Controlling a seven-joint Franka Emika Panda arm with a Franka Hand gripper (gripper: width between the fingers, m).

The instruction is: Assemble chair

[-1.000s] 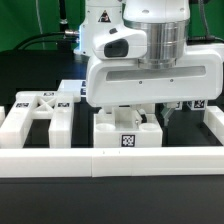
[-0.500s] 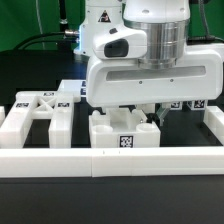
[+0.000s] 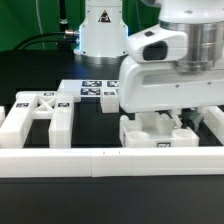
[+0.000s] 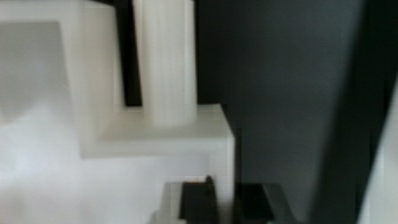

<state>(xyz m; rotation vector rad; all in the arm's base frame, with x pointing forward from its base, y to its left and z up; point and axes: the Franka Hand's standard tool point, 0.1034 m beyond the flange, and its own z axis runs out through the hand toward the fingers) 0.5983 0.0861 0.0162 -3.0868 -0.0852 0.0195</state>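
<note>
Exterior view put the black bench (image 3: 100,205) nearest, with the long low white border wall (image 3: 60,160) running across it. Just behind the wall, towards that view's right, stood a glossy white blocky plastic chair part (image 3: 160,138) with a black-and-white square tag on its front. My hand (image 3: 163,116) hung directly over it, fingers down among its upright blocks. It was clenched on the part. To do this step well, I judged, the part should travel flat on the bench, slowly and square to the wall, without tilting. Farther off, on that view's left, lay a white cross-braced plastic chair part (image 3: 35,112), with the thin flat white marker board (image 3: 95,90) behind it.
</note>
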